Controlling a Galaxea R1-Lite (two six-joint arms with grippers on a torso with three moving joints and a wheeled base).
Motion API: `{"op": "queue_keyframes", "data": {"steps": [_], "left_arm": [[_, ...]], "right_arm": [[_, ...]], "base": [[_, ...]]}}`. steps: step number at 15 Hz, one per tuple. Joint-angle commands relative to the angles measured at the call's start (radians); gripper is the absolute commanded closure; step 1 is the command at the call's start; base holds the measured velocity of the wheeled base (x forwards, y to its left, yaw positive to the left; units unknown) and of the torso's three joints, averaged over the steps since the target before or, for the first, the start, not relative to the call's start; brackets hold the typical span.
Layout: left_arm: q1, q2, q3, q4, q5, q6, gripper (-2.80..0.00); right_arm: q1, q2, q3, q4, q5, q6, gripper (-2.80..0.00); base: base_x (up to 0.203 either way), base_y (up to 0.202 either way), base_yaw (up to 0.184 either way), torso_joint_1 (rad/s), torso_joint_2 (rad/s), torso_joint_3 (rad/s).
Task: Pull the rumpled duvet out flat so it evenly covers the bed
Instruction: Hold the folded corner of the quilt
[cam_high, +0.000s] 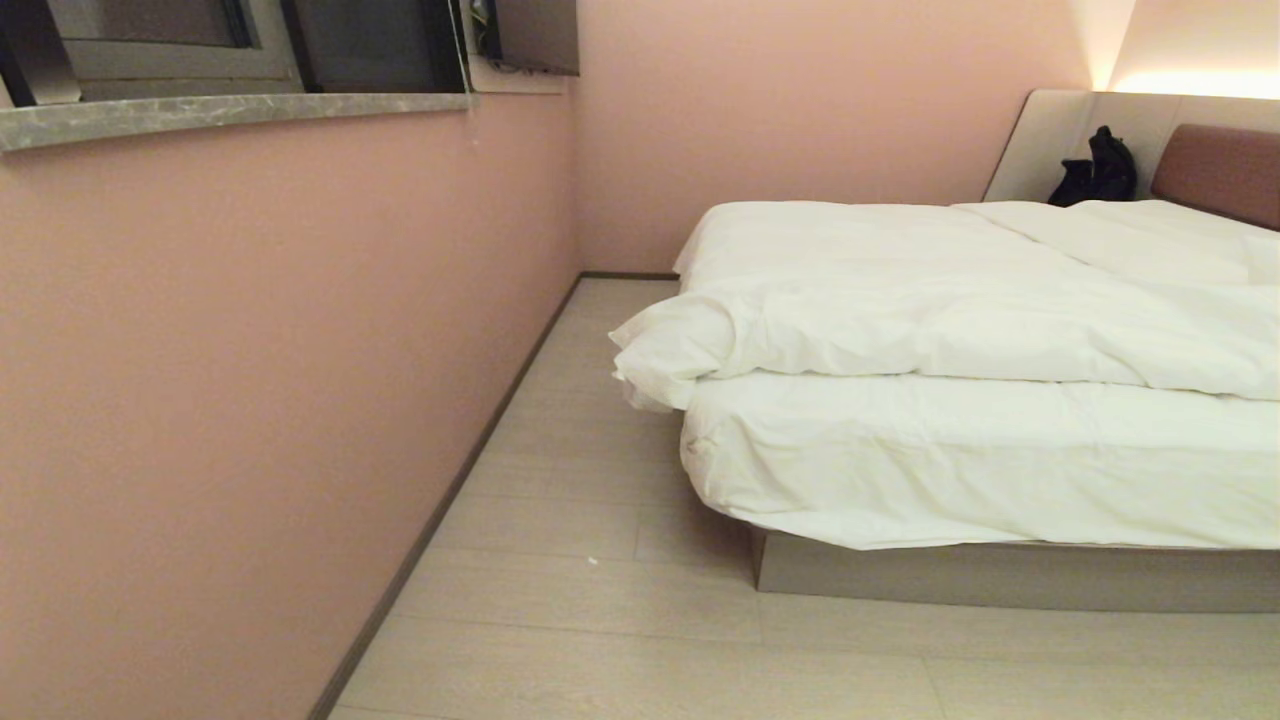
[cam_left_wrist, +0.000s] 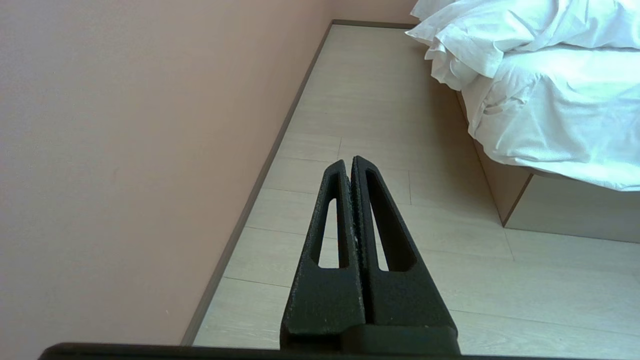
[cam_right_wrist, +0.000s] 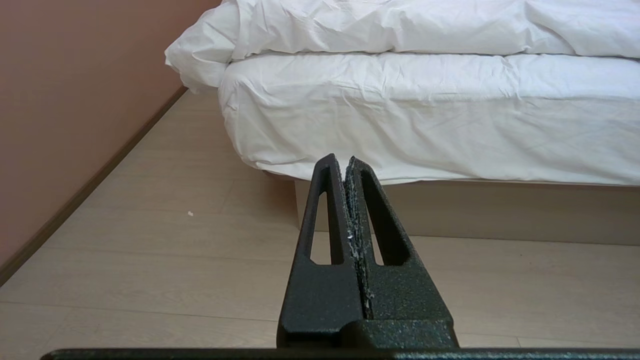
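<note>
The bed (cam_high: 1000, 580) stands at the right, with a grey-beige base and a reddish headboard (cam_high: 1220, 170) at the far end. The puffy white duvet (cam_high: 950, 320) lies bunched back from the foot, and its corner (cam_high: 660, 350) juts over the bed's left side. Below its folded edge the white mattress sheet (cam_high: 980, 460) is bare. Neither arm shows in the head view. My left gripper (cam_left_wrist: 348, 162) is shut and empty over the floor, short of the bed corner (cam_left_wrist: 515, 205). My right gripper (cam_right_wrist: 340, 160) is shut and empty, pointing at the foot of the bed (cam_right_wrist: 500, 210), below the duvet (cam_right_wrist: 400, 25).
A pink wall (cam_high: 250, 380) with a stone window sill (cam_high: 230, 112) runs along the left. Between it and the bed lies a strip of pale wood floor (cam_high: 580, 480). A black bag (cam_high: 1095, 170) sits by the headboard surround.
</note>
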Motion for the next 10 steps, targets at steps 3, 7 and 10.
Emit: {"op": "queue_keyframes", "data": {"steps": [3,7,10], "left_arm": [[0.000,0.000,0.000,0.000,0.001,-0.001,0.00],[0.000,0.000,0.000,0.000,-0.001,0.011,0.00],[0.000,0.000,0.000,0.000,0.001,0.002,0.00]], "right_arm": [[0.000,0.000,0.000,0.000,0.000,0.000,0.00],[0.000,0.000,0.000,0.001,0.000,0.000,0.00],[0.000,0.000,0.000,0.000,0.000,0.000,0.00]], "base": [[0.000,0.000,0.000,0.000,0.00,0.000],[0.000,0.000,0.000,0.000,0.00,0.000],[0.000,0.000,0.000,0.000,0.00,0.000]]}}
